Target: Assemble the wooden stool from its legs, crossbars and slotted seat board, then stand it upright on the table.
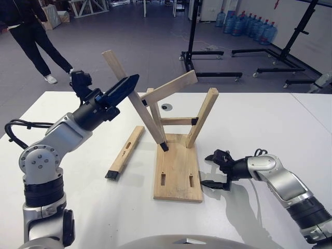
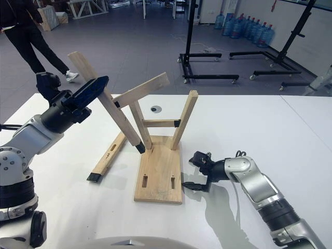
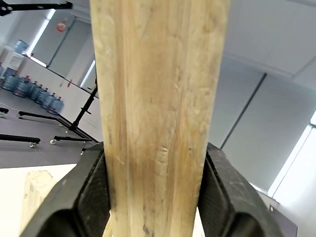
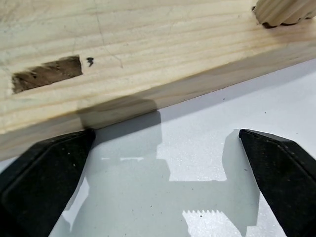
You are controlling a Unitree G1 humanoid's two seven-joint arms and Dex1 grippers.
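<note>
The slotted seat board (image 1: 178, 171) lies flat on the white table. On its far end stand two legs (image 1: 203, 117) joined by a short crossbar (image 1: 176, 121). My left gripper (image 1: 122, 91) is shut on a further leg (image 3: 158, 98) with another bar joined to it, held tilted with its black-capped foot (image 1: 164, 147) in the air above the board's left side. A loose leg (image 1: 124, 152) lies left of the board. My right gripper (image 1: 213, 170) rests open beside the board's right edge (image 4: 148, 94), near a slot (image 4: 47, 73).
A small round hole (image 1: 166, 107) sits in the table behind the stool parts. Black metal stands (image 1: 212, 57) and water bottles (image 1: 249, 25) are on the floor beyond the table. Bare table lies to the right and in front of the board.
</note>
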